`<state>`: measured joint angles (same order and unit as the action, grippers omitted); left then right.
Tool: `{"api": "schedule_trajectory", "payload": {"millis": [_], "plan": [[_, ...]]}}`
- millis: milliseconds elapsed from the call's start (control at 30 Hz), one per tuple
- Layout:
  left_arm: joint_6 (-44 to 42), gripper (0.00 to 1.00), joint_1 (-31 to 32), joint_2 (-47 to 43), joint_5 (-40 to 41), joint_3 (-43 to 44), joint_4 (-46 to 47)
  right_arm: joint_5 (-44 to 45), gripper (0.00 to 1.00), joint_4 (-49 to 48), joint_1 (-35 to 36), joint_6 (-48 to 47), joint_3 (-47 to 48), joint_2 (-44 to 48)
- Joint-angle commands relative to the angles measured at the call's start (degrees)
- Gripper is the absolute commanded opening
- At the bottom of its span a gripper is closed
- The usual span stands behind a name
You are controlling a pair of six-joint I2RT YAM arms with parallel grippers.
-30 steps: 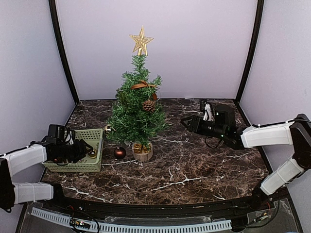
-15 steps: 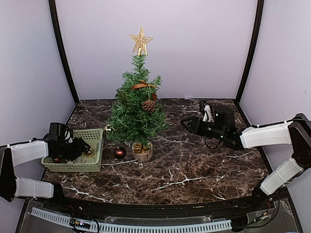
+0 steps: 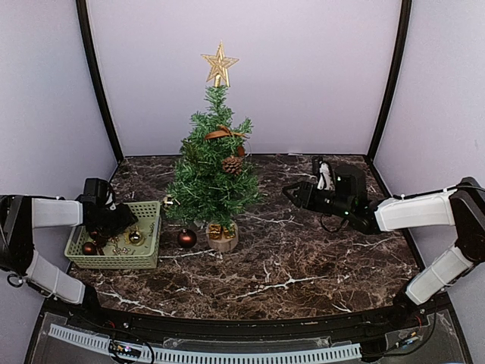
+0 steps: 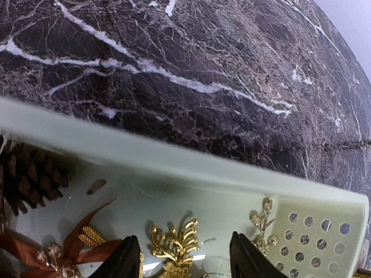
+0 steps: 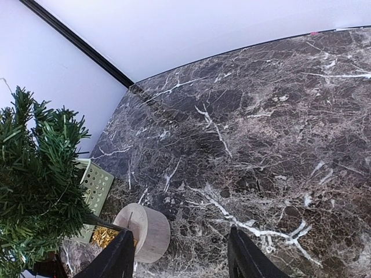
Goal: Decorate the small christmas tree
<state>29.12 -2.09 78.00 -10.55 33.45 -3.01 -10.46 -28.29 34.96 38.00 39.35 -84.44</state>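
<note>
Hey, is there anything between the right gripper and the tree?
Nothing visible. Only bare table lies between the open right gripper and the tree. The bauble by its stump sits on the far side.

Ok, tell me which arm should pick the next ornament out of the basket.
Left. The left gripper is open over the green basket, with a gold ornament just below it. The right gripper hangs open and empty on the other side of the small christmas tree.

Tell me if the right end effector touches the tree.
Apart. Top external view shows bare tabletop between the right end effector and the tree.
</note>
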Motion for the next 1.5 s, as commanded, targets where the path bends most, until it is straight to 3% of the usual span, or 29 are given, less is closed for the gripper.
{"api": "schedule_trajectory", "payload": {"millis": [0,200,500,600,733,833,1000,1267,1367,1467], "plan": [[-3.16,0.52,-0.29,2.88,2.73,3.79,-0.84,-0.23,0.56,-2.80,-0.68,-0.63,-0.43,-0.95],[-1.37,0.38,-0.20,1.60,-6.31,2.32,-1.87,-0.56,0.56,-3.06,-0.95,-0.57,-0.20,-1.75],[-1.85,0.34,0.07,-6.07,-15.20,-1.38,-4.74,-2.92,0.55,-4.09,-1.12,-0.32,1.79,-4.89],[-3.01,0.34,0.07,-6.98,-10.38,-0.06,-8.24,-3.48,0.55,-4.95,-1.12,0.14,1.91,-5.33],[-3.32,0.43,-0.03,-6.41,-2.67,0.58,-6.15,-3.65,0.55,-5.55,-1.12,0.64,1.37,-4.84],[-4.16,0.46,-0.02,-1.95,0.62,2.13,-5.82,-3.22,0.55,-5.43,-1.12,0.60,0.55,-3.81],[-4.73,0.57,-0.03,4.31,-1.38,5.11,-5.53,-2.06,0.55,-4.30,-1.12,0.09,-0.77,-2.17],[-5.96,0.65,0.13,7.75,0.83,5.42,-5.95,-1.65,0.55,-4.20,-1.19,-0.07,-1.31,-1.65],[-6.15,0.65,0.15,9.93,0.13,5.61,-4.48,-1.79,0.55,-4.53,-1.21,-0.09,-1.00,-2.08],[-6.18,0.53,0.51,12.20,-1.65,6.38,-4.53,-2.03,0.55,-4.61,-1.21,-0.05,-0.86,-2.25]]}}
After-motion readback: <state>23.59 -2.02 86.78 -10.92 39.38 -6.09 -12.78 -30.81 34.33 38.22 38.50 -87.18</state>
